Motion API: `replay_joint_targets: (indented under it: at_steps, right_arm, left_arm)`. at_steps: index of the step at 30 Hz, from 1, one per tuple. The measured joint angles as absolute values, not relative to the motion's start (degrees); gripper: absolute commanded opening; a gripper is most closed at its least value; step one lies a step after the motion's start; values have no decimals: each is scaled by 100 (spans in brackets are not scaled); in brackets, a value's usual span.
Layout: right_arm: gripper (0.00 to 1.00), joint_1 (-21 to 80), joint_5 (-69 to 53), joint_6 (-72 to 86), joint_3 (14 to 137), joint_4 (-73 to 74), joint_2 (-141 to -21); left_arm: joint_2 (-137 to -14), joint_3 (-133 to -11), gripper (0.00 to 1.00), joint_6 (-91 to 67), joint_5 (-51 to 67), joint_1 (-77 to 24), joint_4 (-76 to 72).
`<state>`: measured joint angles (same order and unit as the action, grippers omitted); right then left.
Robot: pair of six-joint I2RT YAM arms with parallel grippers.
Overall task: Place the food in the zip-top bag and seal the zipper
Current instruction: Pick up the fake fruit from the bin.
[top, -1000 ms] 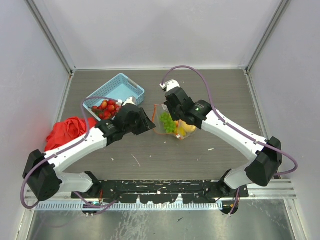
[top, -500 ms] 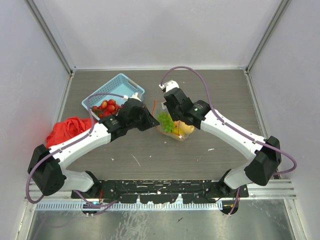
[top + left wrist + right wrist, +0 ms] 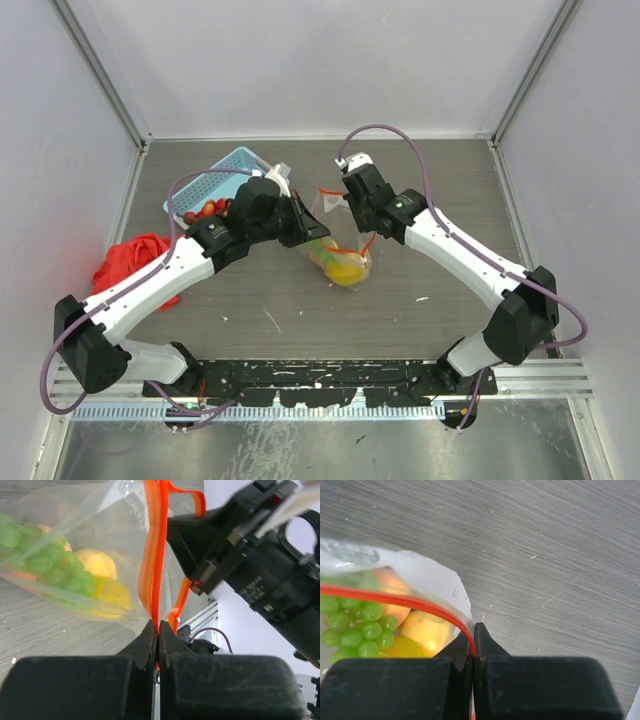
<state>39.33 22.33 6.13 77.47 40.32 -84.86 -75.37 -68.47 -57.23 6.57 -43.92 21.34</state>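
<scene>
Clear wrinkly zip-top bag (image 3: 85, 525) holds green grapes (image 3: 50, 565), lemon (image 3: 346, 270); left pincer (image 3: 158, 630), right pincer (image 3: 474, 630) clamped on zipper (image 3: 155, 555).

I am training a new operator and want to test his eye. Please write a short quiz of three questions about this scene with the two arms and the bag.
1. True or false: the left gripper is shut on the orange strip of the clear bag.
2. Where are the strawberries? A) in the bag B) in the blue basket C) on the red cloth
3. Fill in: the green fruit inside the bag is ____.
Key: 1 true; 2 B; 3 grapes.
</scene>
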Motion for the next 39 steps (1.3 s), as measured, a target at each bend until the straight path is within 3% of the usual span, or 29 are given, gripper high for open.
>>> replay_joint_targets:
  at_steps: [9, 17, 24, 39]
  right_arm:
    - [1, 3806, 1931, 589, 7734, 4049, -8742]
    - [1, 3806, 1466, 521, 7736, 4053, -8270]
    - [2, 3774, 1896, 460, 7736, 4064, -7856]
    - [2, 3763, 2071, 464, 7712, 4082, -8108]
  left_arm:
    - [-7616, -6995, 0, -5483, 834, -4370, 2397]
    - [-8064, -6899, 0, -5308, 836, -4182, 2641]
    - [-7979, -7004, 0, -5059, 687, -4150, 2989]
    - [-7966, -7113, 0, -4877, 867, -4150, 3089]
